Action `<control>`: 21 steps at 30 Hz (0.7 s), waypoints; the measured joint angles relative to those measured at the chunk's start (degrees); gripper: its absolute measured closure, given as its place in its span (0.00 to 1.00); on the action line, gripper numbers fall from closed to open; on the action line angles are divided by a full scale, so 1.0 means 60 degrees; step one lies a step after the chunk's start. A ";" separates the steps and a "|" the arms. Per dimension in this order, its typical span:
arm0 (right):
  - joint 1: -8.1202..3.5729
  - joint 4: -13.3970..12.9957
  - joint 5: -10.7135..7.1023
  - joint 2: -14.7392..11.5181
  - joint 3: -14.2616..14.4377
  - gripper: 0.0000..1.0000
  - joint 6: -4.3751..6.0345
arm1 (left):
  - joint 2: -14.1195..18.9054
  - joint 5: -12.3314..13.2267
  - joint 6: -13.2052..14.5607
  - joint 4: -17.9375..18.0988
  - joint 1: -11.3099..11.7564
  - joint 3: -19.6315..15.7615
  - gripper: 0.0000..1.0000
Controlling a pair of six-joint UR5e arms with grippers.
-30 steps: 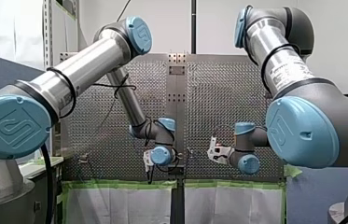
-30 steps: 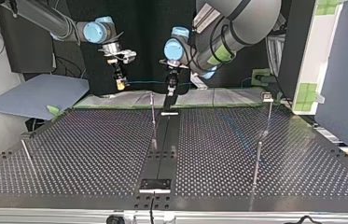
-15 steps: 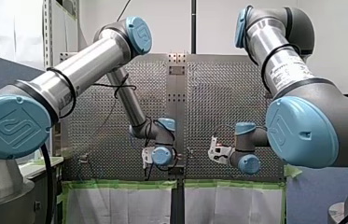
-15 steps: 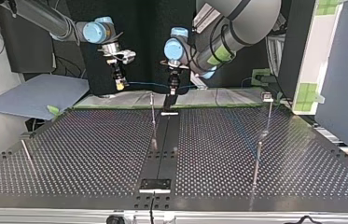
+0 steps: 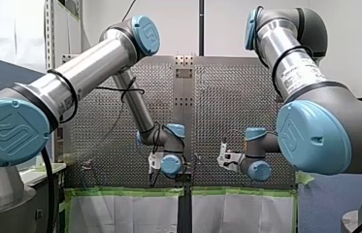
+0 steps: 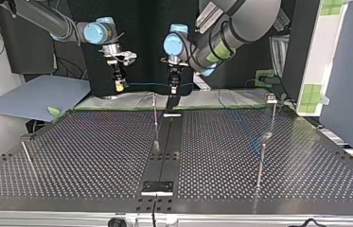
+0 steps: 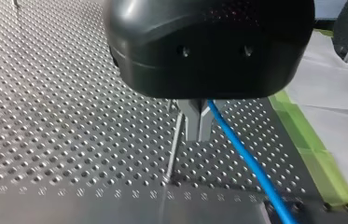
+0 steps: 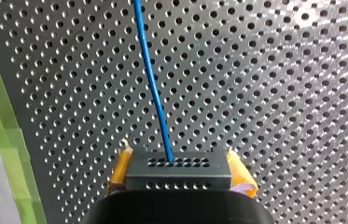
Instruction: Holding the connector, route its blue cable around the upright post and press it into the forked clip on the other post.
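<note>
A black connector (image 8: 178, 175) sits between the yellow pads of my right gripper (image 8: 179, 161), which is shut on it. The blue cable (image 8: 152, 84) leaves the connector and runs ahead over the perforated table. In the top view my right gripper (image 6: 119, 86) hangs at the back left, and the blue cable (image 6: 145, 85) stretches level to my left gripper (image 6: 173, 90). Its metal fingers (image 7: 198, 123) are shut on the blue cable (image 7: 251, 168), just above the thin upright post (image 7: 174, 144). A second post with the forked clip (image 6: 271, 99) stands at the back right.
More thin posts stand on the table: a plain one (image 6: 260, 163) at the top view's right and a leaning one (image 6: 27, 158) at its left. A black centre strip (image 6: 164, 151) runs down the middle. Green tape (image 7: 309, 144) and white sheeting edge the table behind the grippers.
My left gripper's fingers have closed on the blue cable and its wrist has shifted slightly toward the top view's left. My right gripper has barely moved.
</note>
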 joint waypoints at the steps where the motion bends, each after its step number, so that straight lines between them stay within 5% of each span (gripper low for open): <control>1: -0.0010 0.0004 0.0027 0.0008 -0.0001 1.00 -0.0011 | 0.0000 -0.0008 0.0010 0.0048 -0.0026 0.0000 1.00; 11: -0.0161 0.0058 0.0254 0.0646 -0.0196 1.00 -0.0247 | 0.0000 -0.0081 -0.0004 0.0370 -0.0100 -0.0003 1.00; 21: -0.0435 0.0093 0.0303 0.0938 -0.0326 1.00 -0.0249 | -0.0406 0.0004 -0.0246 0.0357 -0.0115 0.0206 1.00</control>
